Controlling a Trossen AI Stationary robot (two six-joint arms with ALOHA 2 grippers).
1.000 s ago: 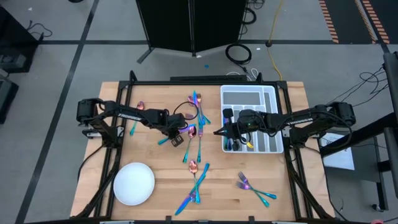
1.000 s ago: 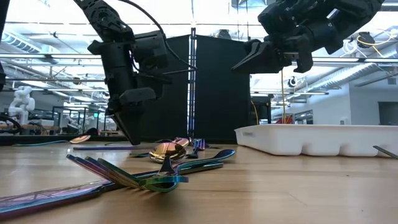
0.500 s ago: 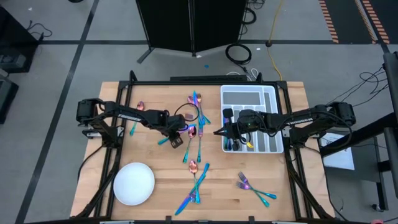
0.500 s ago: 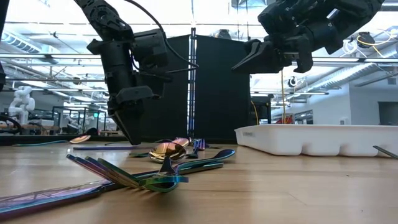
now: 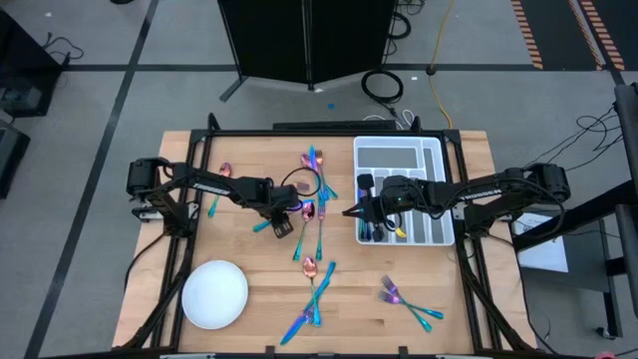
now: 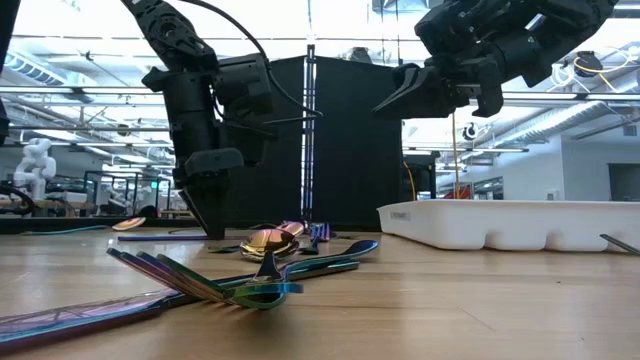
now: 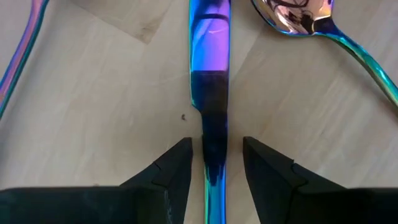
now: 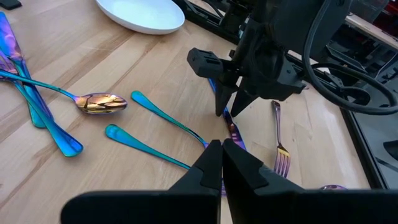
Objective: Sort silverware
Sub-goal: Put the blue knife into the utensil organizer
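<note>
Silverware's slim iridescent purple-blue metal knife [image 7: 210,74] lies flat on the wooden table [image 5: 249,249], straddled by the left gripper [image 7: 214,163], fingers parted to pinch it; the right gripper [image 8: 222,155] waits clenched by the white divided tray [image 5: 439,189].

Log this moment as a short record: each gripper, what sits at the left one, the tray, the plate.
left gripper: open, low over the table, fingers either side of a knife
knife: flat on the wood, not gripped
spoon: beside the knife, bowl up
right gripper: shut, empty, raised at the tray's edge
tray: white, divided, some silverware in it
plate: white, empty
</note>
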